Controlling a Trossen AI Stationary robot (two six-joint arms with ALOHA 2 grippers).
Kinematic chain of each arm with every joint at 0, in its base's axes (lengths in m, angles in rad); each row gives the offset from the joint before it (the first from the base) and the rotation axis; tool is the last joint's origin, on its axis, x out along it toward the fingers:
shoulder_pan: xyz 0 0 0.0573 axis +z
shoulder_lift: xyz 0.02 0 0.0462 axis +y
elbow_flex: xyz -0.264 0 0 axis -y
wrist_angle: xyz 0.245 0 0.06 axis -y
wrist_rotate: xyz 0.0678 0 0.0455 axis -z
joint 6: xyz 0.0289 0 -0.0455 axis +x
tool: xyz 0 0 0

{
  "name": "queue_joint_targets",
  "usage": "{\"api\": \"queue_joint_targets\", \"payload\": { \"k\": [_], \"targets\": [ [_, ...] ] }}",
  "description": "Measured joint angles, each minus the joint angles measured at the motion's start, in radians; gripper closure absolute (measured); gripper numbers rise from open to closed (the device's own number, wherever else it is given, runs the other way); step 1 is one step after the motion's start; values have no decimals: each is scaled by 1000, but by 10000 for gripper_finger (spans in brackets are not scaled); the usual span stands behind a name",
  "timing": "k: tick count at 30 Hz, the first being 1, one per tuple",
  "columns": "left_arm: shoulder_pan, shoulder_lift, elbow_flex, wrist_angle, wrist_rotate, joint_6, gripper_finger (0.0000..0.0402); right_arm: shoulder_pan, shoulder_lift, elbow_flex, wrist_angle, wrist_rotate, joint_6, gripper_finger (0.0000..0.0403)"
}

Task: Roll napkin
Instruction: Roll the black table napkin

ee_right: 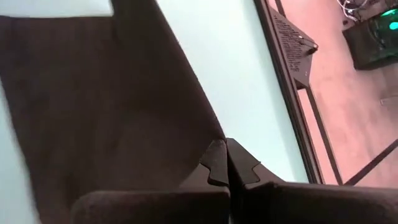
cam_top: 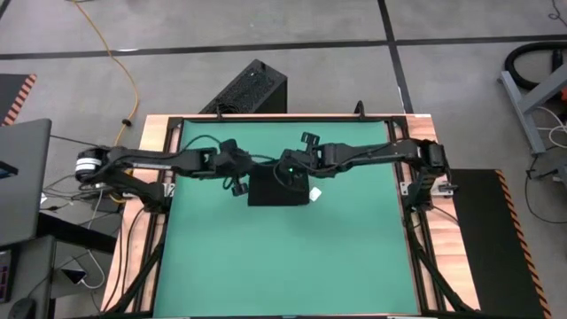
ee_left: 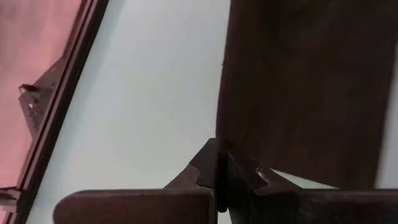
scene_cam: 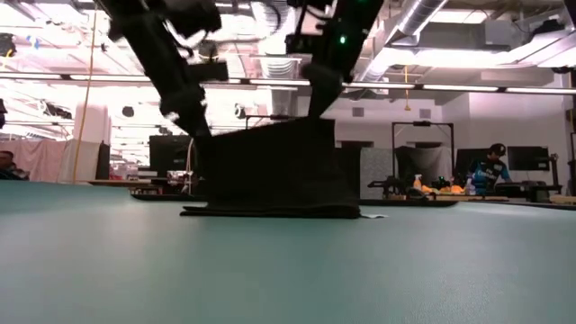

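I've got both hands pinched tight on the napkin (scene_cam: 270, 166) now, my left hand (ee_left: 221, 169) on 1 upper corner, my right hand (ee_right: 226, 163) on the other, so the black cloth hangs between them like a curtain. Its lower part lies folded flat on the green worktop (cam_top: 266, 266) right beneath my hands. This looks like the fold-over stage, before any rolling starts. Next I'd judge both hands must travel together, level, and lay the raised flap down without letting either corner slip.

The low view shows the flap standing upright over the flat layer; from the high view it's just a dark square under my hands, with a white tag (cam_top: 315, 192) poking out beside my right hand. Each wrist view confirms fingers closed on cloth.
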Motion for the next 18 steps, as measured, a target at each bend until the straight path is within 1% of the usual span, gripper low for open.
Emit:
{"api": "queue_joint_targets", "payload": {
  "k": [4,9,15,18],
  "targets": [
    [71,98,0,66,4,51,401,-49,0,-49,53,-9,-6,398],
    [144,179,1,137,-7,94,401,-104,2,-94,98,-27,-29,370],
    [192,203,0,184,-35,135,401,-163,0,-104,106,-17,-45,337],
    [203,203,0,177,-93,142,401,-184,0,-103,105,-18,-78,322]
  ]
}}
